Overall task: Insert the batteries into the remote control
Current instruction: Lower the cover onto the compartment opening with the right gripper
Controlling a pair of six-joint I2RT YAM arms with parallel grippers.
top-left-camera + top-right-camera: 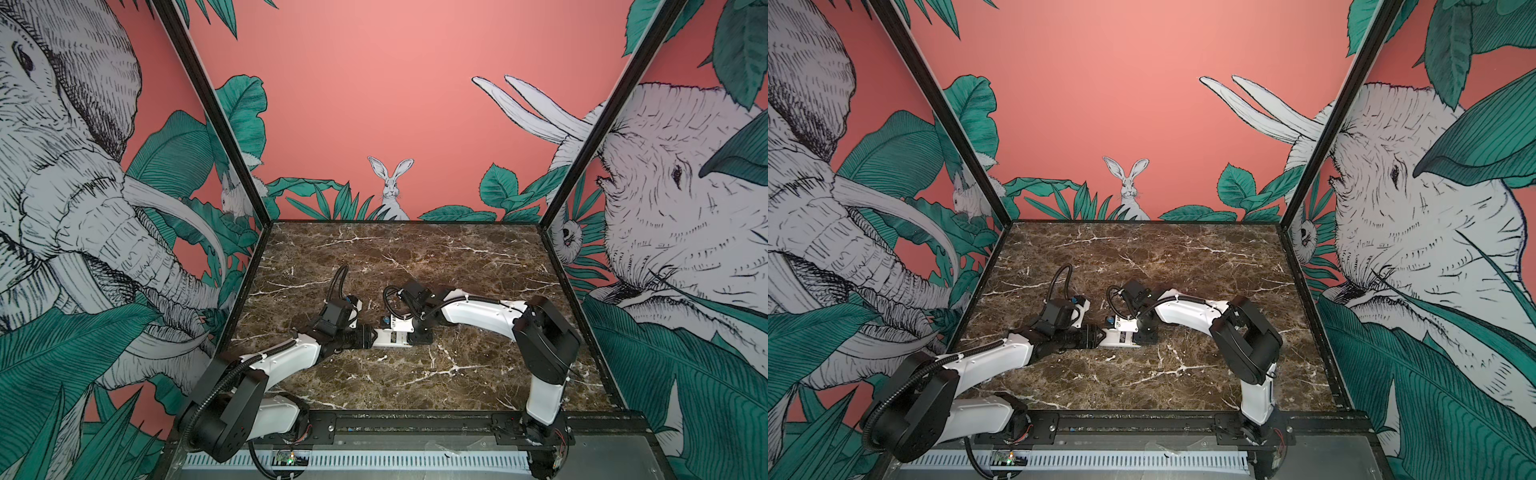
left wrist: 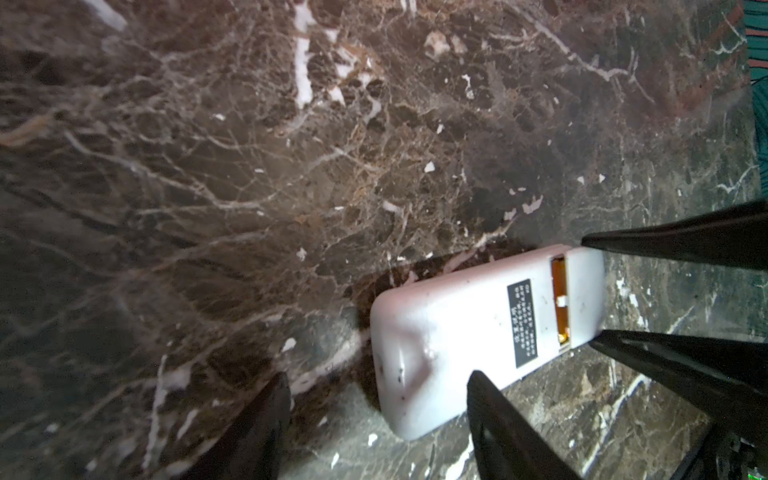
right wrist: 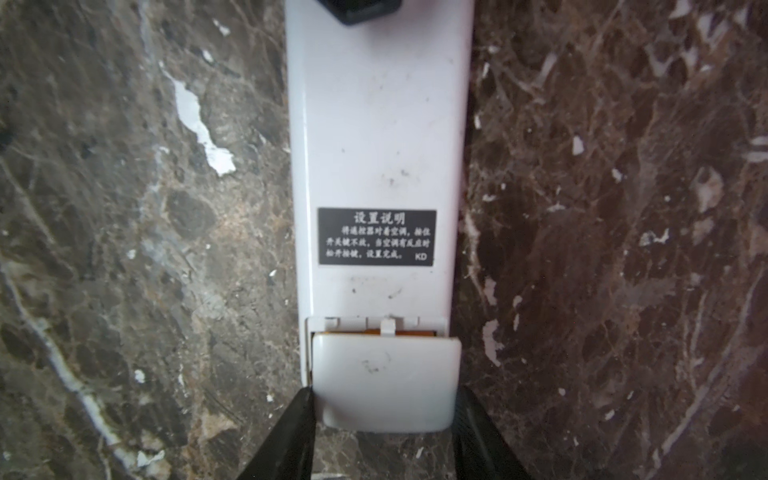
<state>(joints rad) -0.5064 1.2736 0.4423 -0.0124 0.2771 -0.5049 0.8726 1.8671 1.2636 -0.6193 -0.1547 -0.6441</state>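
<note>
Batteries [image 3: 365, 331] first: only an orange sliver shows, in the slot between the battery cover [image 3: 384, 382] and the body of the remote control [image 3: 378, 145], so I judge both are seated inside. The remote control lies back up, flat on the marble table [image 3: 124, 208], dark label [image 3: 376, 236] facing me. Its long axis runs straight out from my right gripper [image 3: 383, 395] toward my left gripper [image 2: 378, 376].

That line is everything now. The battery cover has to travel along it, away from my right fingertips and toward the label, to close the gap. My right arm is the nearer one: it has the cover's end right between its fingers, one pad against each side, clamped on it at a middling width.

My left gripper stands at the far end, jaws spread wide, grasping nothing. One of its fingers [image 3: 361, 10] lies over the remote control's back, seemingly pinning it down, and the other sits off to the side above bare marble. If the push goes crooked, I expect the cover to jam.
</note>
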